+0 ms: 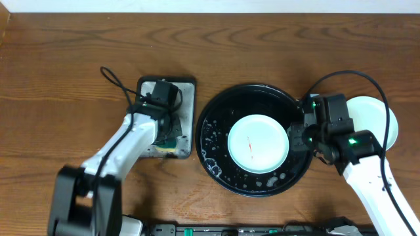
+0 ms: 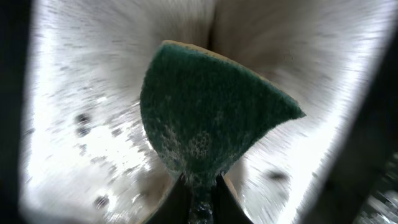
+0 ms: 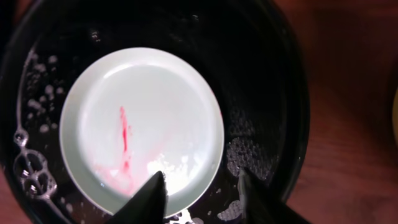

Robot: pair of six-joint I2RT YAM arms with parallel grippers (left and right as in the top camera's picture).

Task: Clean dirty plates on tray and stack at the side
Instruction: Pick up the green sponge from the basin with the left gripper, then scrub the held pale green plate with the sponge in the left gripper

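Left gripper (image 2: 199, 199) pinches the green sponge (image 2: 205, 118) over the grey metal tray (image 1: 187, 98), likely wetting it. Right gripper (image 3: 202, 193) gapes at the right rim of the black tray (image 1: 216, 111), poised to steady the red-smeared plate (image 1: 257, 143) lying mid-tray.

1. My right gripper (image 3: 202, 196) has its jaws apart. The gap between my fingers is unblocked, over the plate (image 3: 143, 124) edge and wet tray floor.
2. Ahead of my right fingers the plate lies flat with nothing on top, so it is open from above.
3. The tray (image 3: 297, 93) rim rings the plate. A band of bare floor lies beside my outer finger.
4. Behind my right fingers, a side plate (image 1: 388, 124) sits just outside the rim.
5. My left gripper (image 2: 200, 205) pinches the sponge (image 2: 205, 118), which blocks straight ahead.
6. The metal tray (image 2: 74, 124) has walls on both sides of my left fingers.
7. Bare table (image 1: 65, 52) lies well beyond my left fingers.
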